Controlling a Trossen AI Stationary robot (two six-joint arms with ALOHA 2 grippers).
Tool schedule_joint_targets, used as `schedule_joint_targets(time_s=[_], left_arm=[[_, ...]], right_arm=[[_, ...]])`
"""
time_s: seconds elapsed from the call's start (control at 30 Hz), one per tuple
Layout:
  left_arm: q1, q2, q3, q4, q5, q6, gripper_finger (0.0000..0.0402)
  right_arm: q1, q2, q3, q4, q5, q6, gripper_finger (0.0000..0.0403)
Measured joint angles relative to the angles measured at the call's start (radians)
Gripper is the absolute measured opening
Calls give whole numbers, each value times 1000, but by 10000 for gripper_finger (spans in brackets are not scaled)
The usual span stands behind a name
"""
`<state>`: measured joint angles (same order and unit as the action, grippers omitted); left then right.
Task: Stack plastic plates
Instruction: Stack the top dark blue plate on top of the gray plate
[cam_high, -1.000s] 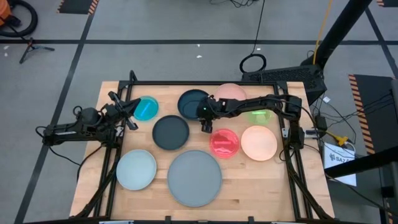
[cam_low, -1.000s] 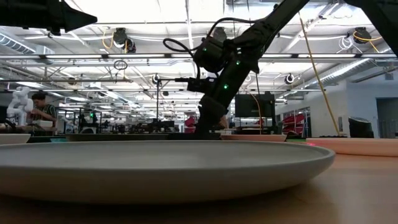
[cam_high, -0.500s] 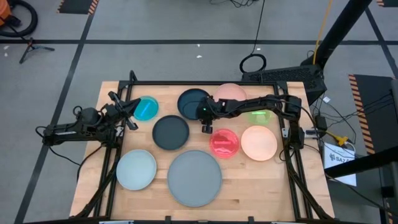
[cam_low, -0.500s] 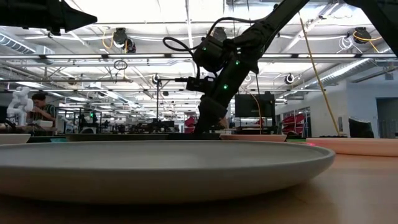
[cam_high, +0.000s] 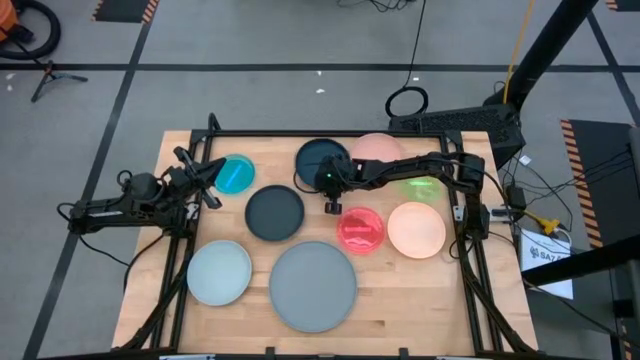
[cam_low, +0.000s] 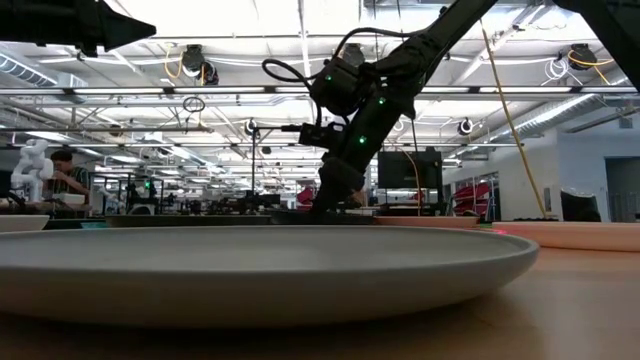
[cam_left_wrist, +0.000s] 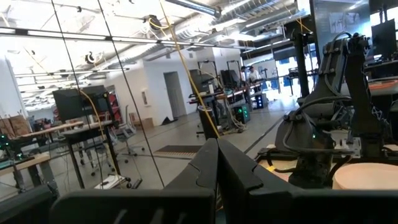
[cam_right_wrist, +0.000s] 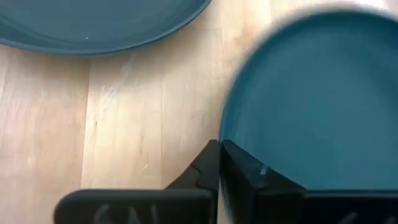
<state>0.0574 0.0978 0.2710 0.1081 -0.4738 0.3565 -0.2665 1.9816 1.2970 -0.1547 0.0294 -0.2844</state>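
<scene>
Plastic plates lie flat on the wooden table: small teal (cam_high: 237, 174), navy (cam_high: 275, 213), pale blue (cam_high: 219, 272), large grey (cam_high: 313, 285), red-pink (cam_high: 360, 229), peach (cam_high: 416, 229), green (cam_high: 420, 185) and a pink one (cam_high: 380, 150) at the far edge. My right gripper (cam_high: 328, 188) is shut on a second navy plate (cam_high: 320, 160) at the far middle, which sits against the pink plate's left edge. In the low view the right gripper (cam_low: 335, 205) points down. My left gripper (cam_high: 205, 178) waits shut beside the teal plate, touching nothing. My right gripper pinches the near rim (cam_right_wrist: 229, 149) of the far navy plate between its two fingers. The fingers come from above, pointing down. In the right wrist view the plate looms large and blurred beside the fingers, its held edge raised off the wood; how its far part rests, I cannot tell.
A black frame (cam_high: 300, 133) runs along the table's far, left and right edges. Bare wood (cam_high: 420, 290) shows at the near right corner. The large grey plate's rim (cam_low: 250, 260) fills the low view's foreground.
My right gripper has shut on the far navy plate's near rim. The plate has shifted a little toward the table's right edge, pushing the pink plate along with it.
</scene>
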Motion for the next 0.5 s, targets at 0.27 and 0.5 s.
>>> schedule_joint_targets(time_s=[0.27, 0.5], left_arm=[[0, 0, 0, 0, 0, -1, 6], [0, 0, 0, 2, 0, -1, 6]], right_arm=[[0, 1, 0, 23, 31, -23, 3], [46, -86, -1, 10, 54, -16, 2]])
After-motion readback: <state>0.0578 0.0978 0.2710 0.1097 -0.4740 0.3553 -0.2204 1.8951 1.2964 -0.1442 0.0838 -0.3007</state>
